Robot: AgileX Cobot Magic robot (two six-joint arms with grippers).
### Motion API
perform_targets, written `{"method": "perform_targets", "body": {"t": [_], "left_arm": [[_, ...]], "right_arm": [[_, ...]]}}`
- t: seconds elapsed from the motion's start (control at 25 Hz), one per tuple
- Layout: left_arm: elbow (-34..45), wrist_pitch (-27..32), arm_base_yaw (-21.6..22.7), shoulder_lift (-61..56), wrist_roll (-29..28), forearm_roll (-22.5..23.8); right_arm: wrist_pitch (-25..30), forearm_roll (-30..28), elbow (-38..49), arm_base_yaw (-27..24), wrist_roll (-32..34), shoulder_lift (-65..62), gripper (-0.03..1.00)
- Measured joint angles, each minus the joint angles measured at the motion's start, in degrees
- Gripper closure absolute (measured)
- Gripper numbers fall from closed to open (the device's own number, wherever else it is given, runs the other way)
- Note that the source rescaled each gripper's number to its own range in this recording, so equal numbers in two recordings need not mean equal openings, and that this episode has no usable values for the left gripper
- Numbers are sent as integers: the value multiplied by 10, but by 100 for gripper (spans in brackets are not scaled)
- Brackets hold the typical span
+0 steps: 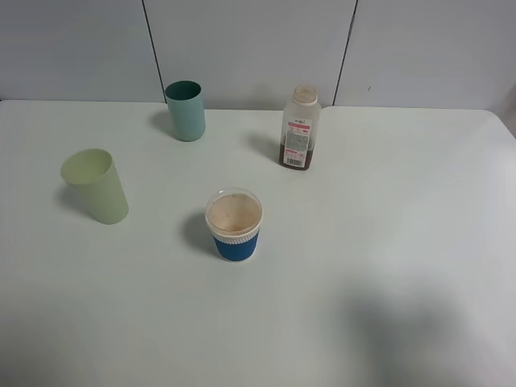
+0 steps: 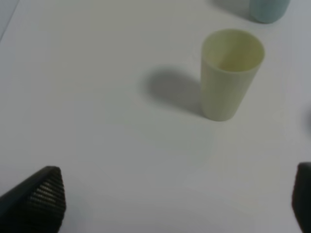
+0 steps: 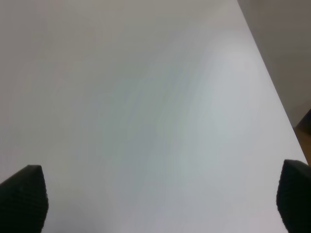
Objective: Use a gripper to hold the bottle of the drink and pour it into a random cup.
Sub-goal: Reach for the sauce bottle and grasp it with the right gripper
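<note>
The bottle of the drink [image 1: 300, 129] stands upright at the back of the white table [image 1: 387, 242], with a beige cap, a white-and-pink label and brown liquid at its bottom. The cup [image 1: 235, 225] with the blue sleeve stands near the middle, in front and to the left of the bottle. Neither arm shows in the exterior high view. My left gripper [image 2: 177, 204] is open and empty, its fingertips [image 2: 43, 196] wide apart above bare table. My right gripper [image 3: 160, 201] is open and empty over bare table; the bottle and cup do not show in either wrist view.
A pale yellow-green tumbler [image 1: 96, 185] stands at the left; it also shows in the left wrist view [image 2: 229, 73]. A teal tumbler [image 1: 186, 110] stands at the back left, and its base shows in the left wrist view [image 2: 267, 9]. The table's right edge [image 3: 277, 97] shows in the right wrist view.
</note>
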Motion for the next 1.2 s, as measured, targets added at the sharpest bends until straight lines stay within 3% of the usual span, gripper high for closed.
{"method": "perform_targets", "body": {"t": [1.2], "left_arm": [[0,0,0,0,1,0]], "right_arm": [[0,0,0,0,0,13,6]]}}
